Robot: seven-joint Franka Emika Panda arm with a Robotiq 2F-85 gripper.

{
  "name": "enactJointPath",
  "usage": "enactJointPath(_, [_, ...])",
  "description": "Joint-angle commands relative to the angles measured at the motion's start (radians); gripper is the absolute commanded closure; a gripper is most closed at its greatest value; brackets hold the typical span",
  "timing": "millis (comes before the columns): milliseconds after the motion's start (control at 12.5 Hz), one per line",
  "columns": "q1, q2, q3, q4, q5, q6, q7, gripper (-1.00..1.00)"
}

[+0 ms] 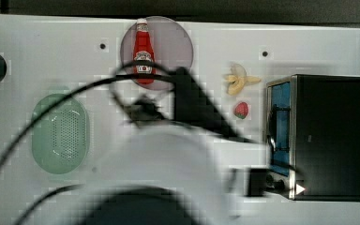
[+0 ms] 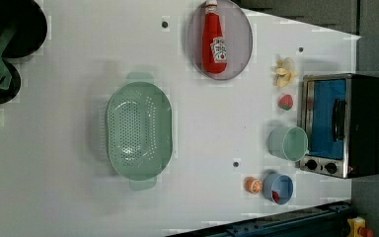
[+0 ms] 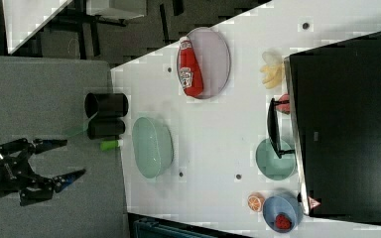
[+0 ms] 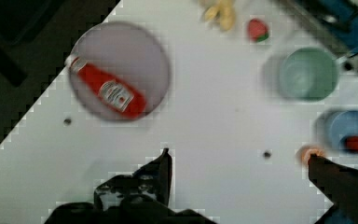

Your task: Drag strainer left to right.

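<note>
Strainer (image 2: 138, 129) is seen lying untouched on the table (image 2: 79, 197), at the left view's left of centre, well apart from the oven (image 2: 343, 123) and below the ketchup plate (image 2: 242, 44). No contact has been made, so the approach is judged to be the step in hand. The gripper (image 4: 237, 161) is held high over bare table, its jaws spread wide. Next, it would need to be brought over the strainer, lowered to the rim, and a hold taken before any dragging.
</note>
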Motion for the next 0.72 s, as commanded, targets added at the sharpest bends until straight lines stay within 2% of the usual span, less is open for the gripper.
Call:
enactJointPath(80, [0.054, 0.12, 0.188, -0.027, 0.011, -0.006, 0.214, -1.0])
enactJointPath(400, [0.055, 0.205, 0.367, -0.065, 0.01, 0.11, 0.669, -1.0])
enactJointPath(720, [0.058, 0.329, 0.483, -0.182, -0.015, 0.383, 1.07, -1.0])
